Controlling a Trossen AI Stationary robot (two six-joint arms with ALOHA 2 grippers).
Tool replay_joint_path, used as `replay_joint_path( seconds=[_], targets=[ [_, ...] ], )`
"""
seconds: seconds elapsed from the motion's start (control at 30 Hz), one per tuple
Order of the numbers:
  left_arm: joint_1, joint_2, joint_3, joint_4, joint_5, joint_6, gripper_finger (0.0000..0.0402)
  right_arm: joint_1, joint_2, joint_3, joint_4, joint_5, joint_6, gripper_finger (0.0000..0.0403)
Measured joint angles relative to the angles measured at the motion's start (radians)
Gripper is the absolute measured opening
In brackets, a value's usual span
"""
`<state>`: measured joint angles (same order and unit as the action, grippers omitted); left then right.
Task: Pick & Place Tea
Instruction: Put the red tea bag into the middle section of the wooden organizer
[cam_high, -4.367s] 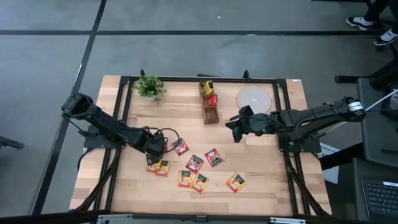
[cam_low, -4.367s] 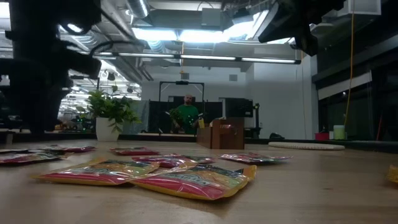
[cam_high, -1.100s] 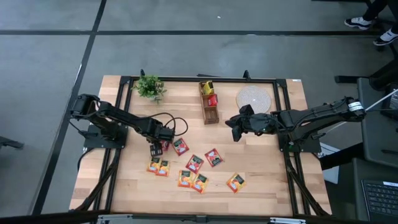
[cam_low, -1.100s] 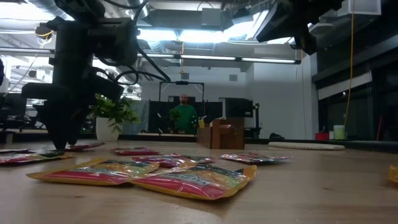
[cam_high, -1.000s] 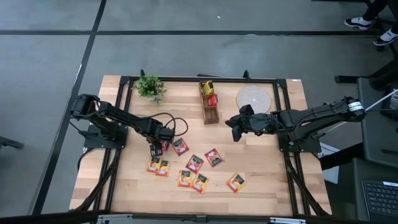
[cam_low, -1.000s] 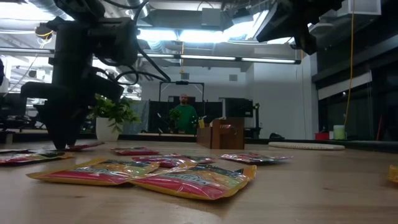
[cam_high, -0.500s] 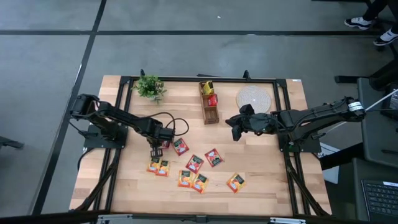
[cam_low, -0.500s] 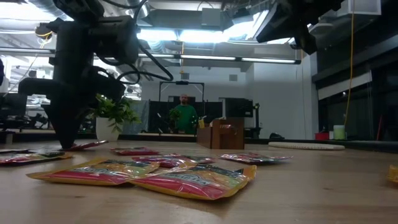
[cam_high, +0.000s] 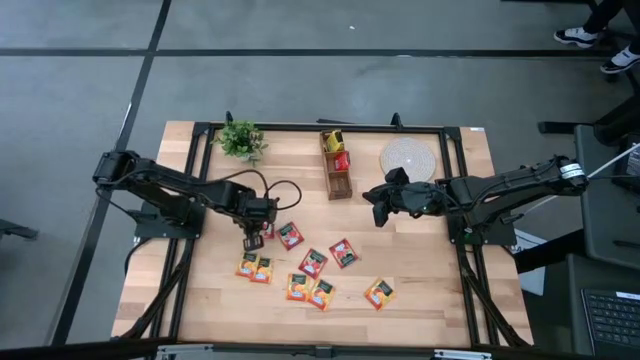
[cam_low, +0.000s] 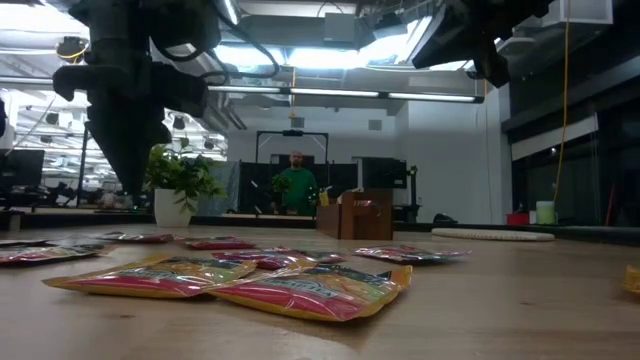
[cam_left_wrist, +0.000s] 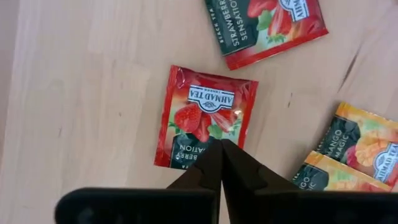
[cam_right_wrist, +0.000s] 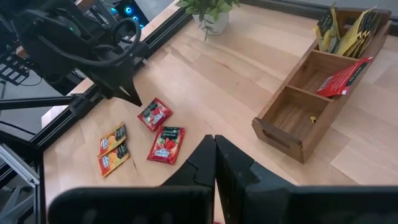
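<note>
**Left tool pinched shut over the strawberry sachet**

Looking down from my end: pale wood plank tabletop (cam_high: 420, 290) with a black frame round it, sitting on grey floor. From table height I can see an open workshop behind it with strip lights, and a person (cam_low: 296, 185) in a green top standing far back.

The tea sachets (cam_high: 312, 263) are scattered flat across the middle of the tabletop toward the near edge, red ones and orange ones. A wooden divider box (cam_high: 337, 165) near the middle of the far edge has a few yellow and red sachets standing in it, with a potted plant (cam_high: 240, 139) and a round woven mat (cam_high: 407, 157) on either side.

Left tool (cam_left_wrist: 221, 146) is closed tight, tips together, just above a red sachet (cam_left_wrist: 207, 118) that reads "AHMAD TEA". Another says "STRAWBERRY SENSATION", an orange one "MANGO MAGIC".

Right tool (cam_right_wrist: 214, 140) is closed with nothing in it, up off the tabletop near the mat.
</note>
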<state>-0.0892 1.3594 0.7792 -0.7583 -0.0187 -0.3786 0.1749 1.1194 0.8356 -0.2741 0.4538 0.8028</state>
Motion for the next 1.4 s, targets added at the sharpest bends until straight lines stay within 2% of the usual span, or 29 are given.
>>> replay_joint_path(
  seconds=[0.2, 0.33, 0.5, 0.63, 0.77, 0.93, 0.97, 1.13, 1.4],
  targets=[
    [0.013, -0.008, 0.0, -0.008, 0.005, -0.078, 0.0012, 0.0, 0.0, 0.0, 0.0, 0.0, 0.0, 0.001],
    [0.049, -0.008, 0.0, -0.016, 0.031, -0.1, 0.0061, 0.0, 0.0, 0.0, 0.0, -0.001, 0.003, 0.001],
    [0.095, -0.009, -0.006, -0.055, -0.039, -0.129, 0.0136, 0.0, 0.0, 0.0, 0.0, -0.001, 0.003, 0.001],
    [0.119, -0.009, -0.024, -0.076, -0.058, -0.124, 0.0152, 0.0, 0.0, 0.0, 0.0, -0.001, 0.002, 0.001],
    [0.126, -0.009, -0.042, -0.082, -0.03, -0.066, 0.0121, 0.0, 0.0, 0.0, 0.0, -0.001, 0.002, 0.001],
    [0.124, -0.009, -0.043, -0.077, -0.011, 0.011, 0.002, 0.0, 0.0, 0.0, 0.0, -0.001, 0.001, 0.001],
    [0.124, -0.009, -0.043, -0.076, -0.009, 0.034, 0.0012, 0.0, 0.0, 0.0, 0.0, -0.001, 0.001, 0.001],
    [0.124, -0.009, -0.043, -0.071, 0.019, 0.183, 0.0002, 0.0, 0.0, 0.0, 0.0, -0.001, 0.001, 0.001],
    [0.125, 0.031, -0.043, -0.06, 0.042, 0.256, 0.0002, 0.0, 0.0, 0.0, 0.0, -0.001, 0.001, 0.001]
  ],
)
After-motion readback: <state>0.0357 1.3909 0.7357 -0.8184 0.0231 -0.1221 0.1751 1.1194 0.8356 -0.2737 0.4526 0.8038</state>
